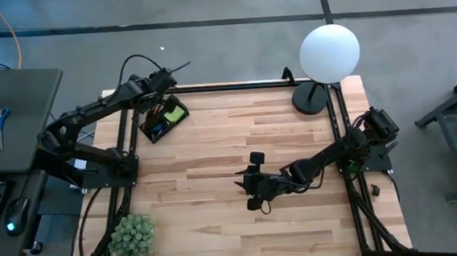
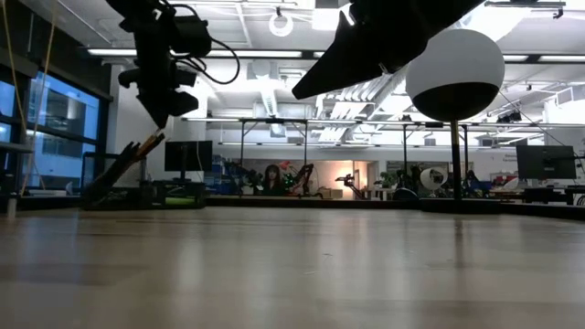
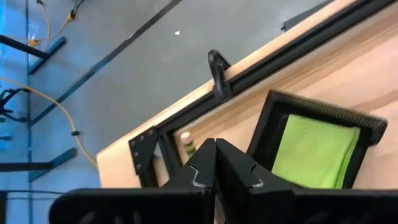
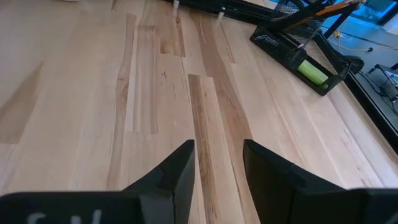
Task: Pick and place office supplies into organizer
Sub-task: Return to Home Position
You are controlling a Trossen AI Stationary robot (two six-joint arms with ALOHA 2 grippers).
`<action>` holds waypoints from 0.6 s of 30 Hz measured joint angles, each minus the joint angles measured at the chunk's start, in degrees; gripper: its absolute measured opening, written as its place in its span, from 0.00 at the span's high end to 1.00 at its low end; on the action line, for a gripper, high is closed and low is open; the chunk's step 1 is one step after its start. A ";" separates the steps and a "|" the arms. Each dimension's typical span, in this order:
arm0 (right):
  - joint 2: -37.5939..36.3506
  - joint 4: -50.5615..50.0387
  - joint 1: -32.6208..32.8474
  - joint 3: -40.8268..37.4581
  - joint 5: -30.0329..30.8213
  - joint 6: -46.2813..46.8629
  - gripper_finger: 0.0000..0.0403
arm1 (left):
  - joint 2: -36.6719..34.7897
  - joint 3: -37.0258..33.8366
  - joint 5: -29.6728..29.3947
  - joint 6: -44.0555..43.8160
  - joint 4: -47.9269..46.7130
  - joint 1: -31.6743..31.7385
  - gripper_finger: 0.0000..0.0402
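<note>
Broadly, found the wooden table [image 1: 243, 224] bare of loose supplies in the high view, with only a white globe lamp [image 1: 329, 51] at the far right corner and a green potted plant [image 1: 131, 236] at the near left. Saw the left arm reaching to the far left corner and the right arm stretched low across the middle of the boards. Located the organizer [image 1: 163, 116] at that far left corner, just inside the table's black frame, holding a green sticky-note pad [image 3: 314, 152] in one compartment and orange pencils [image 4: 329, 9] leaning up out of another. Placed the left gripper [image 3: 216, 149] above the organizer, apart from it, fingers pressed together with nothing between them. Placed the right gripper [image 4: 217, 165] over bare wood, well apart from the organizer, fingers parted and empty. Judged the sorting done or near done, going by no supply left lying on the table, and the step in hand to be the pull-back to rest. Reckoned the next move called for lifting the left gripper straight up first, clear of the leaning pencils, then folding both arms back toward their bases without sweeping the organizer or the lamp.
</note>
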 joint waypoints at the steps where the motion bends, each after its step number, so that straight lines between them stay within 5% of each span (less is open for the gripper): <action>1: 0.00 0.00 0.00 0.00 0.00 0.01 0.68 | -0.03 0.19 -0.03 -0.02 -0.84 -0.01 1.00; 8: 0.00 -0.37 0.00 0.06 0.94 0.57 0.68 | -3.29 0.68 3.62 -0.20 -2.96 -3.85 1.00; 18: 0.00 -2.91 0.08 0.09 0.92 2.93 0.68 | -3.28 -6.52 22.64 -7.21 -5.37 -17.19 1.00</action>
